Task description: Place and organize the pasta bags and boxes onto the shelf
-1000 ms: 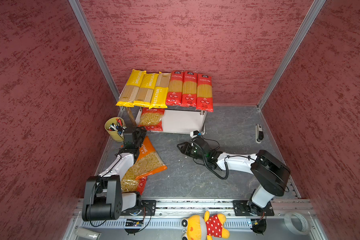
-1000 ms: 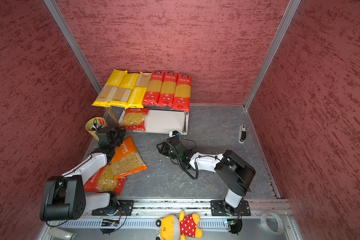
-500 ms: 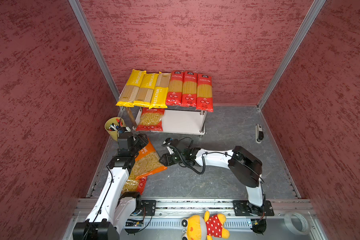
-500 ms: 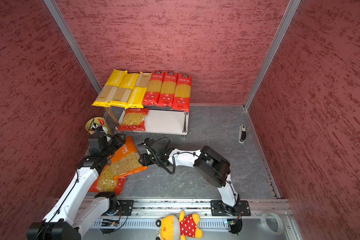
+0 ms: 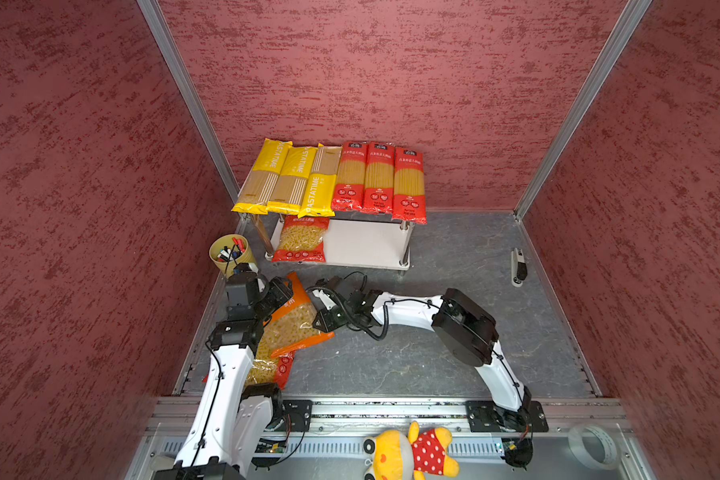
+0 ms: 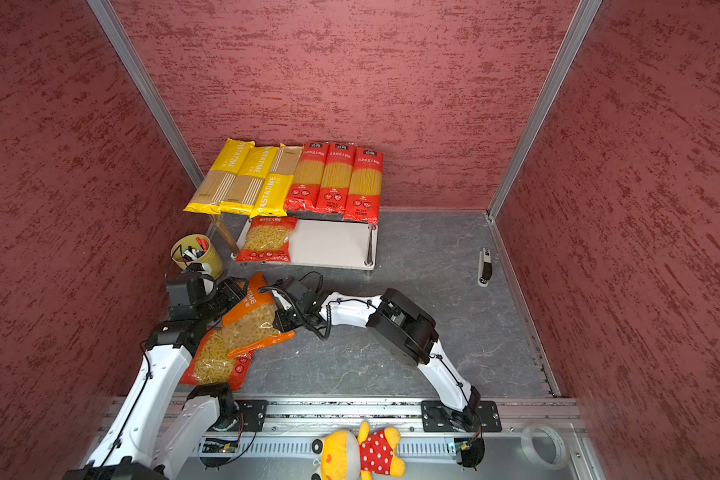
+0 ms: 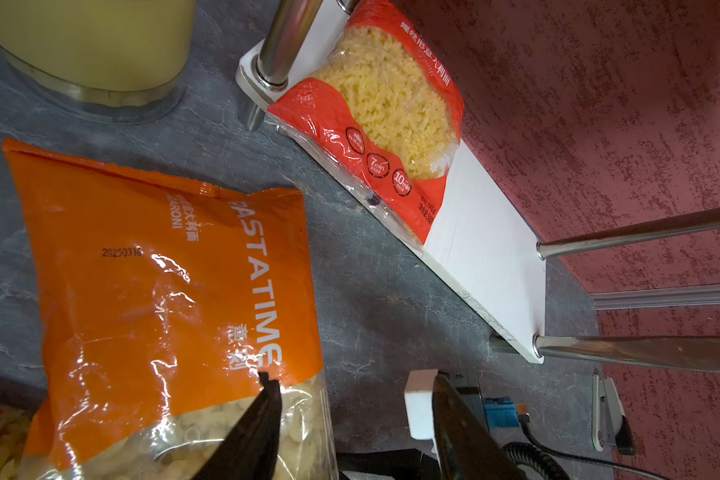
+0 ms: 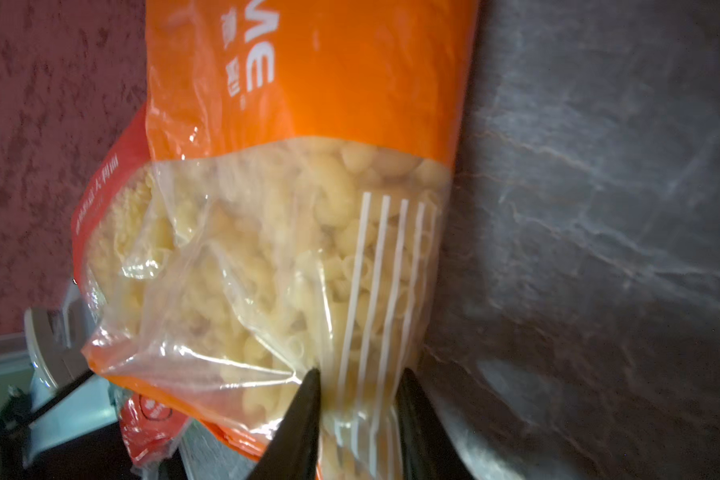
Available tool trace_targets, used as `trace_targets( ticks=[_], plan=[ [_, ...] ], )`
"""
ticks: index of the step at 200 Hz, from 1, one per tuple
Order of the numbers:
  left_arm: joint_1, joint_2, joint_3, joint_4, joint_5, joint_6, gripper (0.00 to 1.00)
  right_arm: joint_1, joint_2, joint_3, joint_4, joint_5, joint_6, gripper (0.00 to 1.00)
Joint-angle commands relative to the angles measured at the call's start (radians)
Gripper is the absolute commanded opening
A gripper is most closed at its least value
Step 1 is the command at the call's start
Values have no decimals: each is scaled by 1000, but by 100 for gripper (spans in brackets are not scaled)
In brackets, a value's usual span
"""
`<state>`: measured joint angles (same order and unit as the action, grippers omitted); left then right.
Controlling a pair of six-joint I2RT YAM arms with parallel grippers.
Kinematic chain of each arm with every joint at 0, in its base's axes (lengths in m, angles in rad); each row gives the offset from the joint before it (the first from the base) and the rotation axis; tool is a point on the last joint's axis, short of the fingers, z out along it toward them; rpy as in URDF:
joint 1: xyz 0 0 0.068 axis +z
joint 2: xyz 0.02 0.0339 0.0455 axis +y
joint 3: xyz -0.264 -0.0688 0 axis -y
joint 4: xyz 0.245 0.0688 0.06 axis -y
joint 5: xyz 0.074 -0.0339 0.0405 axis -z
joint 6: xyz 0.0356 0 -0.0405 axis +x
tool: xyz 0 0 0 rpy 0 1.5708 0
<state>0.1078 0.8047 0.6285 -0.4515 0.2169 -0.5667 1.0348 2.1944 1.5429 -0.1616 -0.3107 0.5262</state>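
My right tool (image 8: 360,374) pinches the clear side of the macaroni bag (image 8: 308,124), which lies on the tabletop (image 5: 391,365) across a red pasta bag (image 5: 282,369). My left tool (image 7: 352,378) is half open and empty, one finger over that bag. It's soft, slick and loosely filled. I'd expect sag, so a sealed end seems the safer hold. Beyond, the pen cup (image 5: 227,253) crowds the shelf (image 5: 366,245). Its lower board carries another red bag (image 5: 302,239) with room beside it, and spaghetti packs (image 5: 379,174) fill the top.

Spaghetti packs (image 5: 333,178) atop shelf (image 5: 366,245); macaroni bag (image 5: 287,328) on floor (image 5: 433,361) before it
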Motion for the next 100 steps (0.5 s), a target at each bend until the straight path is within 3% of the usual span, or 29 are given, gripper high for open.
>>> trace_targets(
  ticks=[1,44,100],
  plan=[
    [6,-6,1,-3,23,17,58,7,-48,-32,-44,39,-36,16],
    [6,-15,1,-7,25,20,58,-2,-97,-52,-126,72,-115,9],
    [6,-23,7,-10,21,27,58,-58,-237,-166,-284,202,-217,2]
  ],
)
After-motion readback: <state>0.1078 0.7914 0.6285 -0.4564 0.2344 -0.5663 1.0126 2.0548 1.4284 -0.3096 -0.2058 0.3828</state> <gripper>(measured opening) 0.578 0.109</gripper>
